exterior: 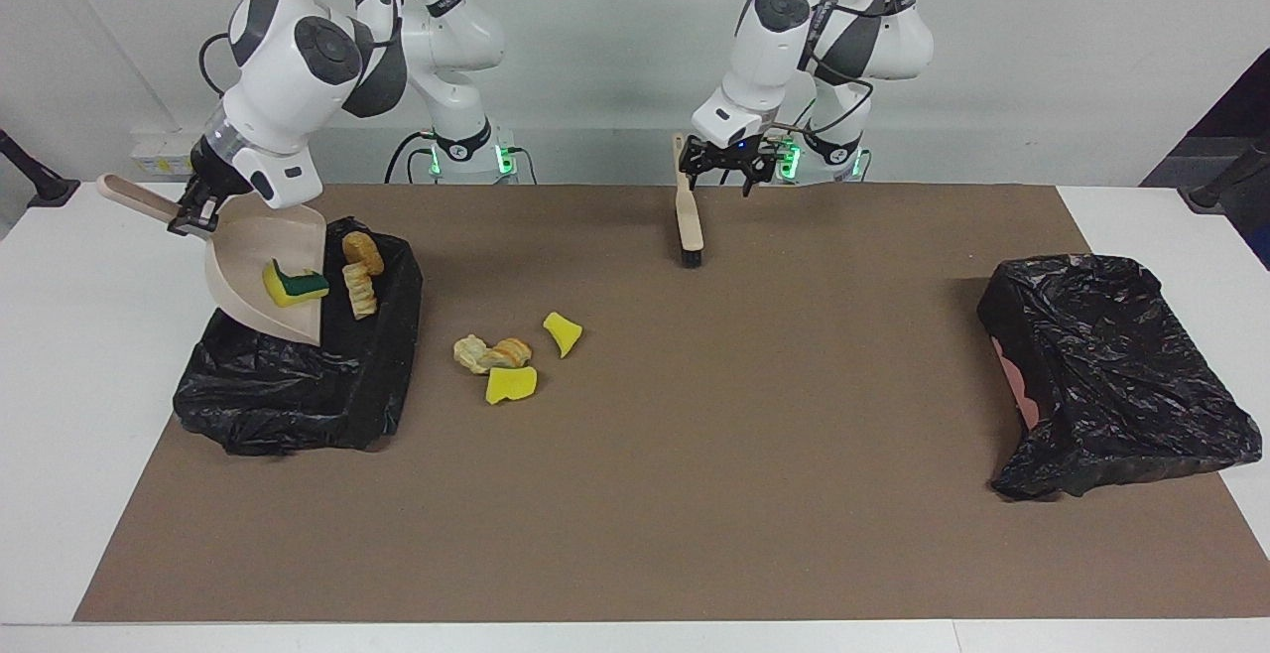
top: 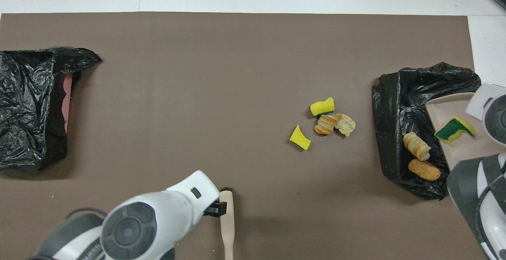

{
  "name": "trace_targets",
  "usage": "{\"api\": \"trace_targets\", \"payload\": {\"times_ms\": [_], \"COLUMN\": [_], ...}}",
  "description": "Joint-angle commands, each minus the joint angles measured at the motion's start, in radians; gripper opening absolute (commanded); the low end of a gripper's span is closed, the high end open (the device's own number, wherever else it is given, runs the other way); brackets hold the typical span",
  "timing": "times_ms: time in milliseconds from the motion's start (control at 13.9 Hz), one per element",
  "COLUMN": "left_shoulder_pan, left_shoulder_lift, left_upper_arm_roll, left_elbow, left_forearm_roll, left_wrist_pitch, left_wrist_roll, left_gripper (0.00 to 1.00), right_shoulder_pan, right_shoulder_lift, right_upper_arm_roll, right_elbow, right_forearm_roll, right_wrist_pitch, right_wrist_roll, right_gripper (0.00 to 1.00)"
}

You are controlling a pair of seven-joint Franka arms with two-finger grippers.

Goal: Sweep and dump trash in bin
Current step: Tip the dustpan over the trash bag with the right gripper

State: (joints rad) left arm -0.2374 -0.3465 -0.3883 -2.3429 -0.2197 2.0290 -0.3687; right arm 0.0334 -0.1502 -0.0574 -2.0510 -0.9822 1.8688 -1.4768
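Bright, even light; soft short shadows; sharp focus throughout.
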Motion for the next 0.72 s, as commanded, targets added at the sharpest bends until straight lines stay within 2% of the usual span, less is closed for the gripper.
{"api": "trace_targets", "payload": {"times_ms": [0, 144, 289, 505, 649], "left_shoulder_pan": [0.001, 0.007, 0.012, 0.015, 0.021], "left_shoulder_lift": [0.165, 0.234, 0.279, 0.3, 0.304], "left_upper_arm_roll": [0.121, 0.204, 0.274, 0.367, 0.402], "left_elbow": [0.221, 0.351, 0.477, 0.637, 0.721], "left_forearm_roll": [0.15, 0.204, 0.206, 0.207, 0.227], "left_wrist_pitch": [-0.096, -0.116, -0.171, -0.249, -0.35], "left_wrist_roll": [0.046, 0.126, 0.233, 0.345, 0.433], "left_gripper": [1.0, 1.0, 1.0, 1.0, 1.0], "right_shoulder_pan": [0.048, 0.045, 0.051, 0.085, 0.137], "right_shoulder_lift": [-0.02, -0.022, -0.019, -0.023, -0.006], "right_upper_arm_roll": [0.002, 0.001, 0.002, 0.002, 0.002], "right_elbow": [-0.024, -0.043, -0.066, -0.074, -0.074], "right_forearm_roll": [-0.078, -0.078, -0.079, -0.153, -0.202], "right_wrist_pitch": [-0.052, -0.049, -0.056, -0.056, -0.089], "right_wrist_roll": [-0.017, -0.016, 0.001, 0.003, 0.016], "right_gripper": [0.0, 0.0, 0.0, 0.0, 0.0]}}
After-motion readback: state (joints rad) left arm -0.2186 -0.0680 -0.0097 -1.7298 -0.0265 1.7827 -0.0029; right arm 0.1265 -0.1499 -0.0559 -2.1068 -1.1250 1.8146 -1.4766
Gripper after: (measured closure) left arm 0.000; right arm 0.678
